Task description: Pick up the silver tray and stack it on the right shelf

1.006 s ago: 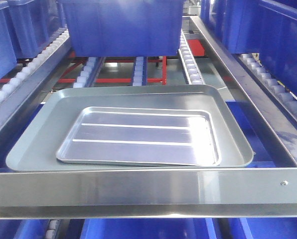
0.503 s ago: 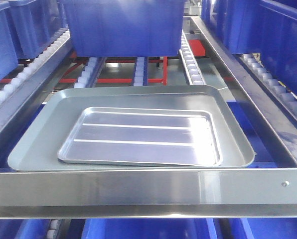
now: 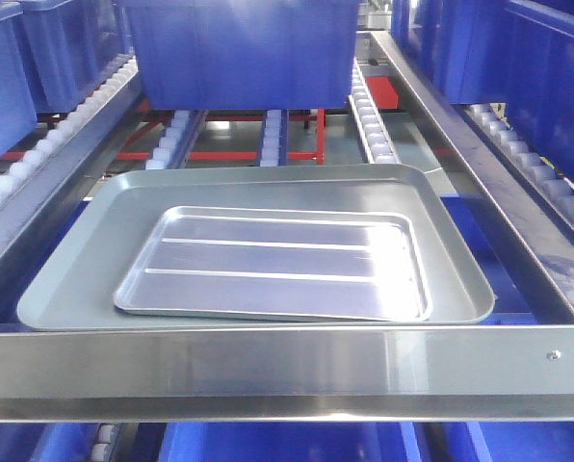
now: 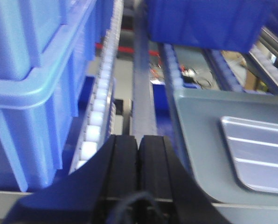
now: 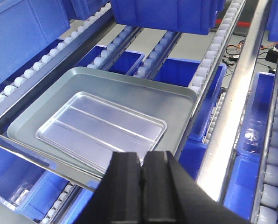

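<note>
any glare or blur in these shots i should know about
Front view: sharp, with white glare on the silver tray near its right end and sheen on the steel front bar. Left wrist view: soft and blurred throughout. Right wrist view: fairly sharp, tray evenly bright.

blue plastic bins (image 3: 239, 48), red frame (image 3: 220, 154)

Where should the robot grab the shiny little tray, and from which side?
Probably the raised rim of the silver tray on its front long edge, coming from above the steel front bar. The tray lies flat inside the bigger grey tray, so only that thin lip offers a hold. Both grippers, left and right, are shut.
</note>
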You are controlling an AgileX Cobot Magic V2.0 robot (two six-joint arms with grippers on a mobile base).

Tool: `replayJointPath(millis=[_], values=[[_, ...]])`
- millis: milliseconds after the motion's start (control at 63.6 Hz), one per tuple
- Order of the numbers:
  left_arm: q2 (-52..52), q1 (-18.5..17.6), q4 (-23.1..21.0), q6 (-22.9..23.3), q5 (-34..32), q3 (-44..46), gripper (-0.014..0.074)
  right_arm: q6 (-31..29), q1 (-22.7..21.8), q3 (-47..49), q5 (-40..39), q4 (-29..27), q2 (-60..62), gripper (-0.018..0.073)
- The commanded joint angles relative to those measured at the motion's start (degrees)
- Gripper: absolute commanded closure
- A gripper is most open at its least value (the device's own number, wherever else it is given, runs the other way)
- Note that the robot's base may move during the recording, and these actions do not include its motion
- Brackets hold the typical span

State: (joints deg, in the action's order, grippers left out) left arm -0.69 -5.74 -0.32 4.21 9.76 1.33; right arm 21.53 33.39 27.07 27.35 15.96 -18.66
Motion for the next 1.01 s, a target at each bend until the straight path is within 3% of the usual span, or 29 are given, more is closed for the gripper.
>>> replayJointPath(millis=[0,47,173,991], values=[[-0.7,0.9,-0.6,-0.1,-14.0,-2.3,0.0697,-0.5,-0.1,1.6,-4.7,1.3,-0.4,0.0504],[-0.9,0.9,-0.6,-0.1,-17.7,-4.4,0.0697,-0.5,-0.1,1.6,-4.7,1.3,-0.4,0.0504],[-0.9,0.9,-0.6,-0.1,-14.6,-4.1,0.0697,-0.5,-0.1,1.6,-4.7,1.3,-0.4,0.0504],[-0.9,0.9,-0.6,-0.1,-14.6,-4.1,0.0697,-0.5,-0.5,1.3,-6.3,1.3,-0.4,0.0504]])
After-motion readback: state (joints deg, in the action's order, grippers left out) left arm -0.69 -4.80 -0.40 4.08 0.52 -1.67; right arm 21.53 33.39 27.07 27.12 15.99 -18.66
